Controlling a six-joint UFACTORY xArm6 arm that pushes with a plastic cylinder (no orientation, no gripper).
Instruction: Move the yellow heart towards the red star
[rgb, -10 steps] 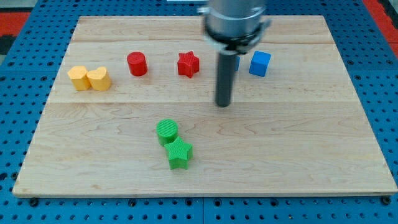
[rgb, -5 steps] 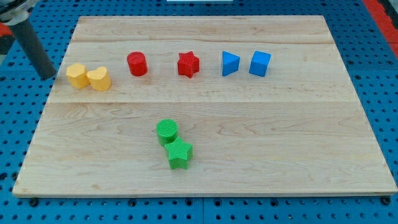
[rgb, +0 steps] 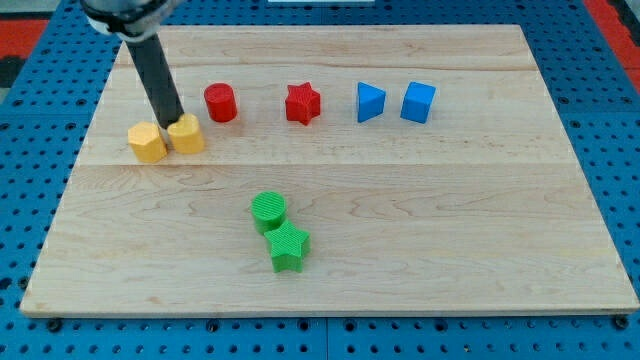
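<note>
Our tip touches the top edge of the yellow heart, which sits against a second yellow block at the bench's left, with the red cylinder between it and the red star; we have no hand to report.

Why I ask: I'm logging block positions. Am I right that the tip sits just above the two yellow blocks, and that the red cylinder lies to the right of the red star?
Not quite. In the camera view my tip does sit just above the two yellow blocks, but the red cylinder lies to the view's left of the red star, not the right.
</note>
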